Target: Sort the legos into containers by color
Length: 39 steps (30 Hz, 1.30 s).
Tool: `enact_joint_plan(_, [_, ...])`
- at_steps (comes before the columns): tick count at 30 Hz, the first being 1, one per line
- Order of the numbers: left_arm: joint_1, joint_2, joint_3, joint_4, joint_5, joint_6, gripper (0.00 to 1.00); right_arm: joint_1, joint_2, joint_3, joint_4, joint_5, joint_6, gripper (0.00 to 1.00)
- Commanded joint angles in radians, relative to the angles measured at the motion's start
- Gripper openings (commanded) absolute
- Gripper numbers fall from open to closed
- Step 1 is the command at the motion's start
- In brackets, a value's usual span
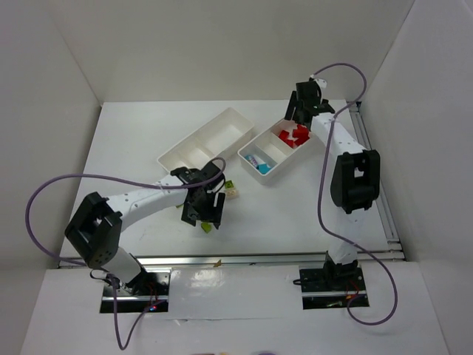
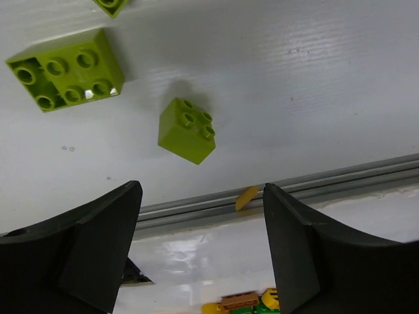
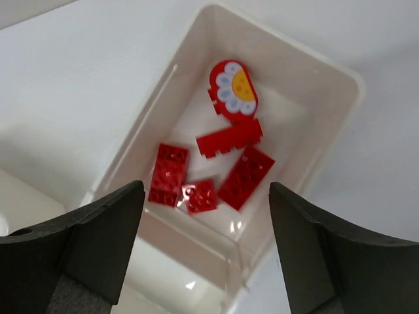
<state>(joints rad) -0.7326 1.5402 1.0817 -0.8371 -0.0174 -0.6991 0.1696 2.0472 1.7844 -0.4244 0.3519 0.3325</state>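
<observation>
Your left gripper (image 2: 201, 196): jaws apart, hovering over small lime brick (image 2: 186, 131) by near rail (image 2: 327, 180), lined up for pick. Your right gripper (image 3: 206, 190): jaws apart, empty, above red bricks (image 3: 245, 176) in right tray (image 3: 340, 85), far compartment.

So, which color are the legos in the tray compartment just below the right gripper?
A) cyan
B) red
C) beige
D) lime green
B: the right wrist view shows only red legos, one printed with a flower, lying in the compartment of the container under the open right gripper.
</observation>
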Motion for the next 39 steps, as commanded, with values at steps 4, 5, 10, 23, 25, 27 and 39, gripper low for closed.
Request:
enact_joint_plan(4, [-0.01,0.066,-0.002,0.05,0.031,-0.146,0.84,0.025,-0.263,-0.141,0.03,0.018,-0.006,0.84])
enact_joint_plan(5, [-0.01,0.08,-0.002,0.061,0.021,-0.166,0.83,0.025,-0.277,-0.155,0.03,0.018,-0.006,0.84])
enact_joint_plan(10, [-0.01,0.1,-0.031,0.085,-0.015,-0.24,0.77,0.025,-0.321,-0.187,0.009,0.009,-0.015,0.84])
enact_joint_plan(23, [-0.01,0.179,-0.022,0.095,-0.117,-0.257,0.49,0.034,-0.375,-0.25,-0.011,0.009,-0.024,0.84])
enact_joint_plan(25, [-0.01,0.189,0.006,0.081,-0.141,-0.229,0.42,0.034,-0.386,-0.25,-0.011,0.018,-0.024,0.84])
enact_joint_plan(27, [-0.01,0.176,0.059,0.049,-0.151,-0.2,0.35,0.034,-0.397,-0.25,-0.022,0.018,-0.033,0.84])
enact_joint_plan(39, [0.195,0.202,0.51,-0.142,-0.25,-0.039,0.24,-0.004,-0.49,-0.23,-0.117,-0.028,-0.055,0.84])
